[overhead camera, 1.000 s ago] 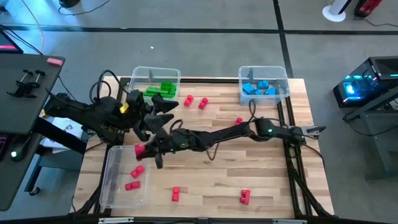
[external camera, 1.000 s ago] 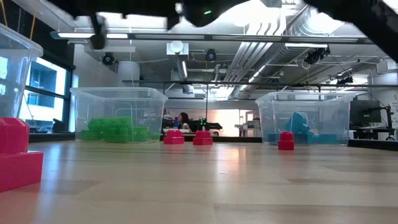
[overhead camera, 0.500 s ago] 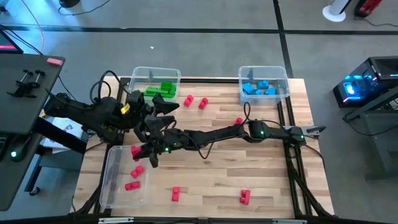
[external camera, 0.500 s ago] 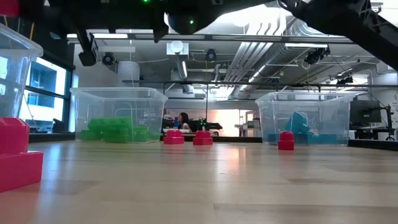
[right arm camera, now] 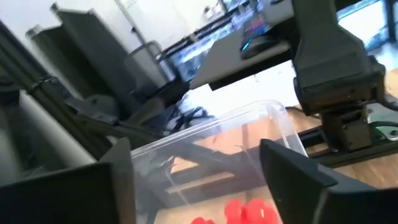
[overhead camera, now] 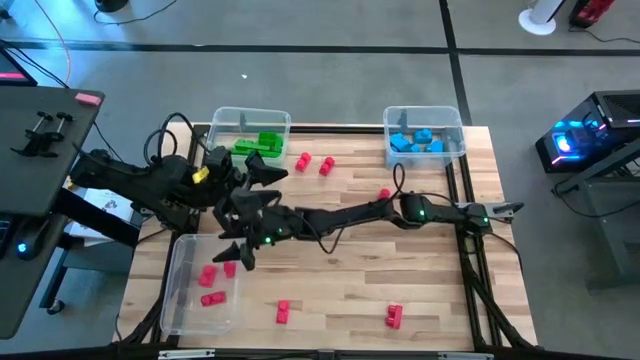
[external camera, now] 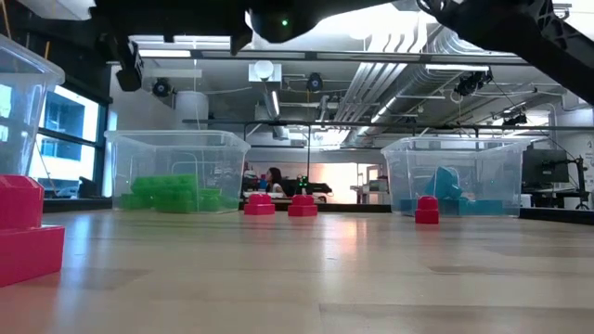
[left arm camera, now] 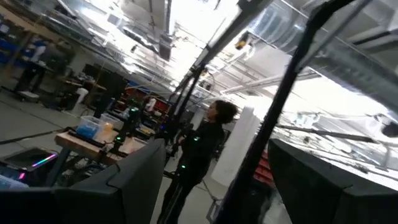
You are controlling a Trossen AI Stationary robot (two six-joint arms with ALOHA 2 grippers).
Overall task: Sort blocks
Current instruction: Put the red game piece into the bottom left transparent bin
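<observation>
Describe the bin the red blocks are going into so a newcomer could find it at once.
Start at the wooden table and go to its front left corner, below the right claw. The clear bin there lies lengthwise along the left edge. Unlike the two bins at the back edge, it holds only red blocks.

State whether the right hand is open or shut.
Open: the right hand shows a wide gap between its fingers above the bin, holding nothing.

A lab: exposed ceiling ducts (external camera: 436, 42) (workbenches (left arm camera: 93, 146) behind).
</observation>
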